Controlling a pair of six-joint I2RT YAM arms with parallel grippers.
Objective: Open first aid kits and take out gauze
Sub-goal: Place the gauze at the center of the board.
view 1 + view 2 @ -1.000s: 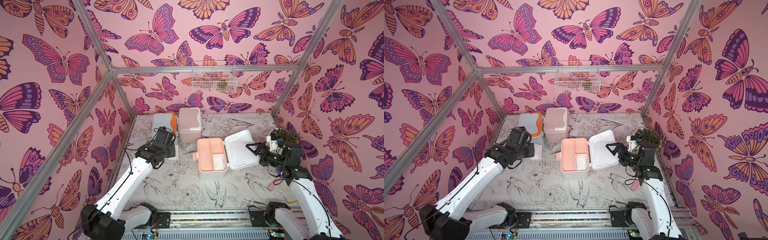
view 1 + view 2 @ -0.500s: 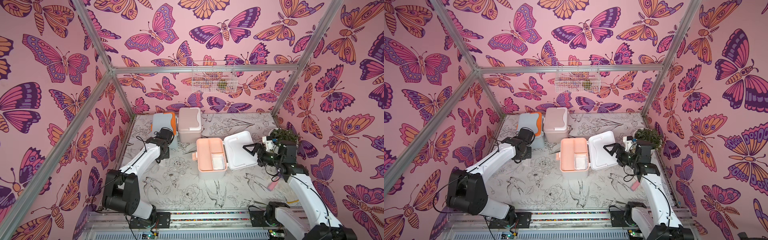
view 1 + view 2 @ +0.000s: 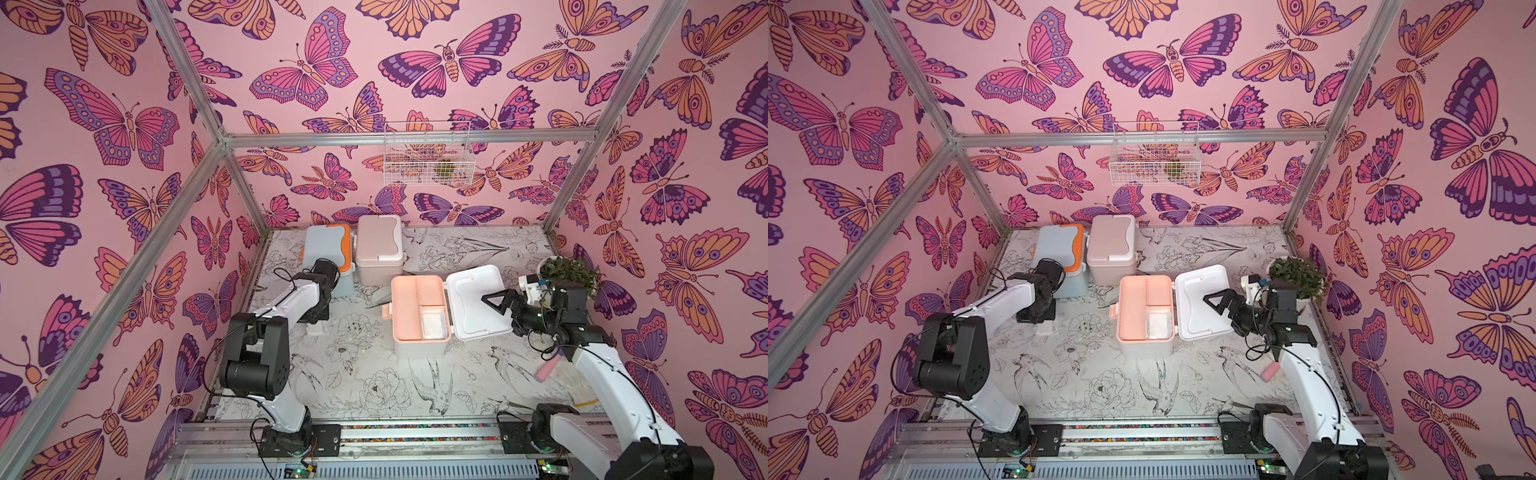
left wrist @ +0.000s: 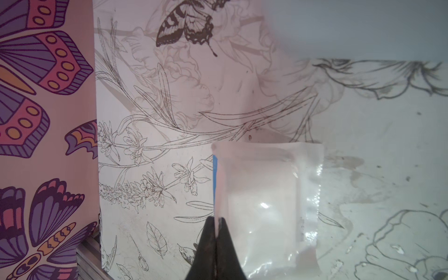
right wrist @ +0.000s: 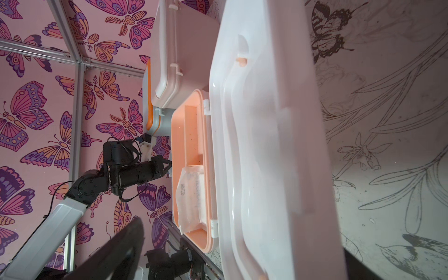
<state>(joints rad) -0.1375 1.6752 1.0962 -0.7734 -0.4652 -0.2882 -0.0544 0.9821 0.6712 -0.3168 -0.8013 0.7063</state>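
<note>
Butterfly-papered walls (image 3: 124, 124) enclose a floral tabletop (image 3: 365, 365), where the left pincer (image 4: 217, 221) is clamped on the edge of a gauze packet (image 4: 264, 206) near the blue-grey kit (image 3: 326, 245). The right pincer (image 3: 503, 309) stands wide open by the lid (image 3: 473, 291) of the opened white kit (image 3: 415, 291), whose tray holds another gauze packet (image 3: 433, 327).

Left gripper (image 4: 216, 219) tight — right gripper (image 3: 494, 302) wide

Floral-print table (image 3: 374, 374). Just past the left gripper (image 4: 217, 221): blue-grey kit (image 3: 326, 245), lid down, with the beige-pink kit (image 3: 379, 241) right beside it. Between the two sets of jaws: white-peach kit (image 3: 417, 307), lid flipped toward the right gripper (image 3: 494, 305). Behind the right jaws: plant pot (image 3: 569, 272), and a small pink object (image 3: 545, 369) by that arm. Gauze packet (image 4: 264, 206) pinched in the left jaws, low over the tabletop, contact unclear
</note>
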